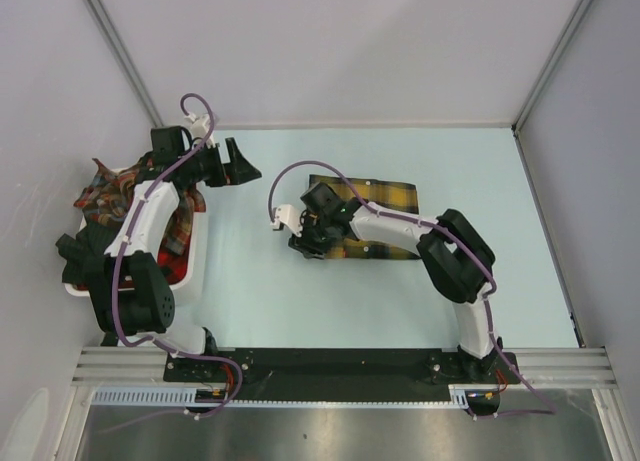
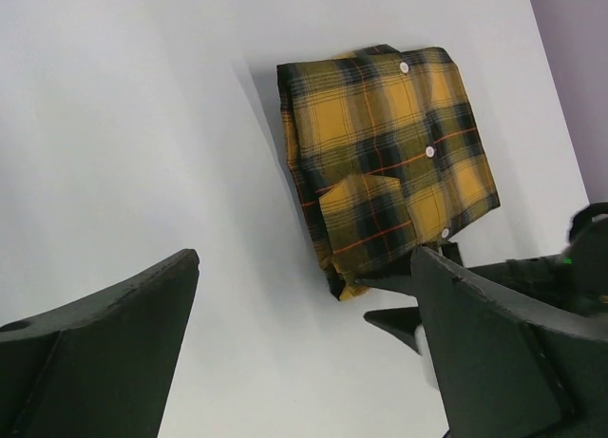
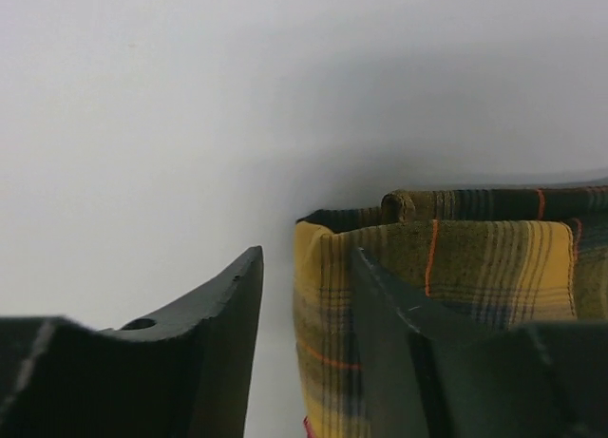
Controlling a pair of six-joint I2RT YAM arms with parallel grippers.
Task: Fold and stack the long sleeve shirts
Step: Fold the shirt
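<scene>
R gripper (image 3: 306, 257) part-open at left edge of folded yellow shirt (image 1: 388, 193), mid-frame; prob not clamping it. L gripper (image 2: 304, 257) wide open, upper left of top view, by bin (image 1: 197, 253) of red shirts (image 1: 110, 196).

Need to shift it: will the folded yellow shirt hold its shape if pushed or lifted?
Probably floppy: the yellow shirt is layered soft cloth, so lifted by one edge it would likely sag and unfold. Pushed, the stacked folds seen at its edge may bunch rather than slide together.
</scene>
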